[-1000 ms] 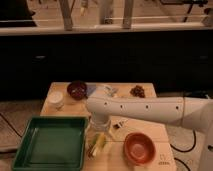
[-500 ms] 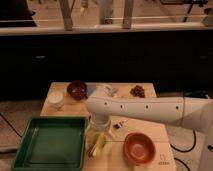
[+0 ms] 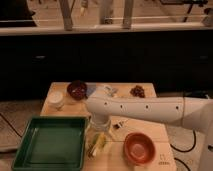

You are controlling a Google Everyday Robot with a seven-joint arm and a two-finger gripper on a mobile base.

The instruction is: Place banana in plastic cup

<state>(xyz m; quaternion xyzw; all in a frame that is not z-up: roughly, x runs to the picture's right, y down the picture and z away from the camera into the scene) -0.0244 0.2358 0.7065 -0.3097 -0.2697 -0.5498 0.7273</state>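
The gripper (image 3: 98,125) hangs at the end of the white arm (image 3: 145,107), which reaches in from the right over the middle of the wooden table (image 3: 155,127). It points down, directly above the banana. The slim yellow banana (image 3: 102,141) lies tilted just under the gripper. The banana is just to the right of the green tray. I cannot tell whether the gripper touches the banana.
A green tray (image 3: 50,146) takes up the front left. An orange bowl (image 3: 138,148) sits at the front right. A dark red bowl (image 3: 76,89), a white cup (image 3: 56,99), a pale packet (image 3: 106,90) and a brown snack (image 3: 137,91) line the back.
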